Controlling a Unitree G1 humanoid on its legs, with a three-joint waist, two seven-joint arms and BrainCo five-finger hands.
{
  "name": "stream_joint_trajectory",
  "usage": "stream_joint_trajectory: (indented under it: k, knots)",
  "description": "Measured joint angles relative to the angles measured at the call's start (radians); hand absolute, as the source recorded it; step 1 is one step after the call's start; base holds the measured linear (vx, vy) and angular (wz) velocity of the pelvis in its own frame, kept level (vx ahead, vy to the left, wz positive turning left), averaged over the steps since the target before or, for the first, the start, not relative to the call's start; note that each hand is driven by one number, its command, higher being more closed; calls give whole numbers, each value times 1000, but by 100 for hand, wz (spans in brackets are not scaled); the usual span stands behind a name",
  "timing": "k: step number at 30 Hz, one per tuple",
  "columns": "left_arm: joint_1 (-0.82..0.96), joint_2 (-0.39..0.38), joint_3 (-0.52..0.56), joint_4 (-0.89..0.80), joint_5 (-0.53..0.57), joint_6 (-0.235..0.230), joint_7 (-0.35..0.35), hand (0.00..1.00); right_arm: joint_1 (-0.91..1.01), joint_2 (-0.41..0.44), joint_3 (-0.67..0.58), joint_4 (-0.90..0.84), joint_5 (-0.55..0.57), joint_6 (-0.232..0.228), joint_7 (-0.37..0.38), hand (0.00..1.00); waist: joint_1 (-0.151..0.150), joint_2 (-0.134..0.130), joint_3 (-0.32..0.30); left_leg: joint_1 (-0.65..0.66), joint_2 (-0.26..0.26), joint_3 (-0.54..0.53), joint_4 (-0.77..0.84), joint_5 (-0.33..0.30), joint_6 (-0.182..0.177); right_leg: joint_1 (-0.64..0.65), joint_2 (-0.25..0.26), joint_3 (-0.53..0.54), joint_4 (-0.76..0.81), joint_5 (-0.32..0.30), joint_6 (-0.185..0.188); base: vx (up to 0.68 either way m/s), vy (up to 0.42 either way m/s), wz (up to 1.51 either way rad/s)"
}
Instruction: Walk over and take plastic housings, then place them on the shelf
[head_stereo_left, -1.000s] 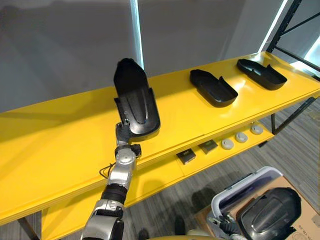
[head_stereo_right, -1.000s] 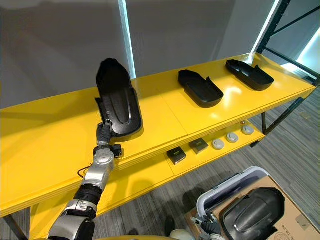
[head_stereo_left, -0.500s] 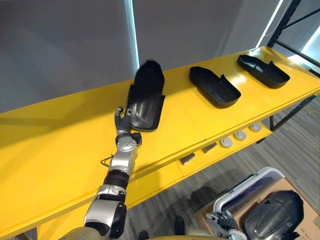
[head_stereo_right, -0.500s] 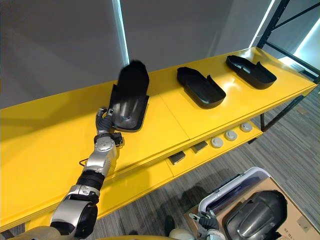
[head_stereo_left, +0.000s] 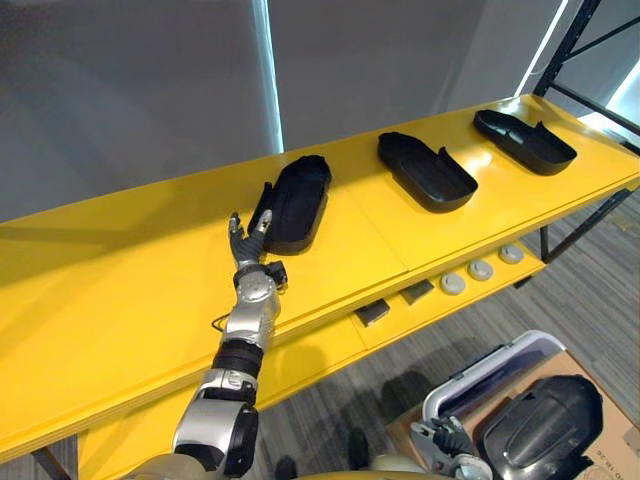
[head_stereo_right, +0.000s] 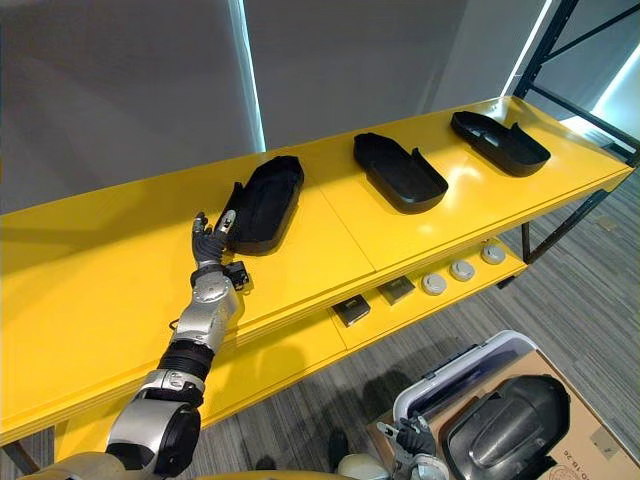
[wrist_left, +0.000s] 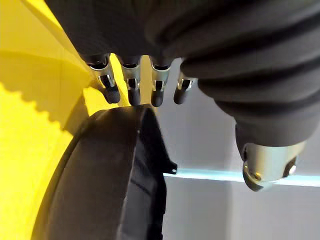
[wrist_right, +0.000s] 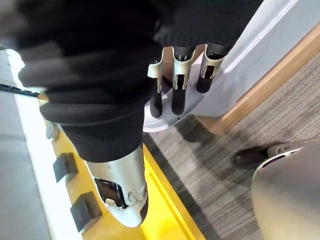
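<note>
Left hand (head_stereo_left: 243, 238) fingers straight and apart, tips at near end of housing (head_stereo_left: 293, 202). Housing lies flat on shelf (head_stereo_left: 120, 290) (other housings (head_stereo_left: 426, 172) farther right). Right hand (wrist_right: 178, 75) low, fingers relaxed, empty.

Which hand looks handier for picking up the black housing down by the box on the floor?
The right. The right hand hangs low and open beside the grey bin and the low housing. The left hand is stretched out to the yellow shelf, by the shelf housing.
</note>
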Motion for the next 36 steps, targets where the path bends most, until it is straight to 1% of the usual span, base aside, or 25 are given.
stream_joint_trajectory:
  k: [3,5,12,14,19,20,22,26,29,30,32,33,34,36]
  knots:
    - [4,1,-31,-9,31,0,-20,0,2,0,0,0,0,0,0,0,0,0,0,-1,-1,0,5,3,5,1,-1,-3,0,-3,4,0,0,0]
    - [16,2,-43,-29,47,0,-33,0,2,1,0,0,0,0,0,0,0,0,0,0,-1,1,6,4,5,2,-2,-4,0,0,-1,21,10,0]
    - [123,1,-156,-162,131,1,-86,0,3,4,0,1,0,1,0,0,2,2,1,1,-2,0,7,4,6,3,-1,-5,1,0,-1,17,9,0]
    - [156,-6,-188,-186,136,0,-90,0,3,4,0,1,0,0,0,0,4,3,1,3,-2,-1,7,4,6,6,-1,-5,1,0,-1,0,0,0]
    - [218,-18,-229,-251,139,-3,-112,0,6,3,-1,1,0,-1,0,0,4,8,1,7,0,-1,7,3,5,12,-1,-8,0,0,0,0,0,2]
    - [230,-22,-240,-267,142,-3,-121,0,5,3,-1,0,1,-1,0,0,5,10,1,6,0,-1,6,3,5,12,-1,-8,0,-6,7,0,0,0]
    - [247,-23,-257,-289,144,-4,-132,0,5,3,-1,0,1,-2,0,0,6,11,1,6,0,-1,6,2,4,12,-1,-8,0,-7,6,0,0,0]
    - [286,-33,-266,-331,163,-5,-140,0,5,3,-1,0,1,-4,-1,0,8,12,0,4,2,0,6,0,0,12,1,-8,0,-7,6,0,0,0]
    - [289,-30,-265,-350,227,-5,-142,0,6,3,-1,1,2,-7,-2,0,10,12,0,4,1,-1,6,0,0,12,0,-9,0,-7,7,0,0,0]
    - [303,-30,-266,-394,314,-5,-129,0,8,3,-1,1,3,-12,-2,0,14,12,0,4,1,-2,6,3,5,12,0,-10,0,-8,7,0,0,0]
    - [327,-30,-275,-455,380,-7,-127,0,13,3,-1,1,4,-16,-2,0,26,12,0,4,1,-2,6,3,5,13,0,-10,0,-7,6,0,0,0]
    - [344,-27,-290,-491,449,-14,-125,0,20,3,-1,1,10,-24,-2,0,33,13,0,4,1,-4,6,3,5,14,0,-11,0,-7,6,0,0,8]
    - [366,-17,-305,-522,498,-23,-123,0,23,3,-1,1,20,-28,-3,0,33,13,-1,6,1,-10,6,3,5,16,0,-15,0,-7,6,0,0,11]
    - [400,-6,-316,-560,557,-31,-123,0,24,3,0,1,23,-31,-4,0,36,13,-1,6,1,-13,6,3,6,15,-1,-16,0,-7,6,0,0,5]
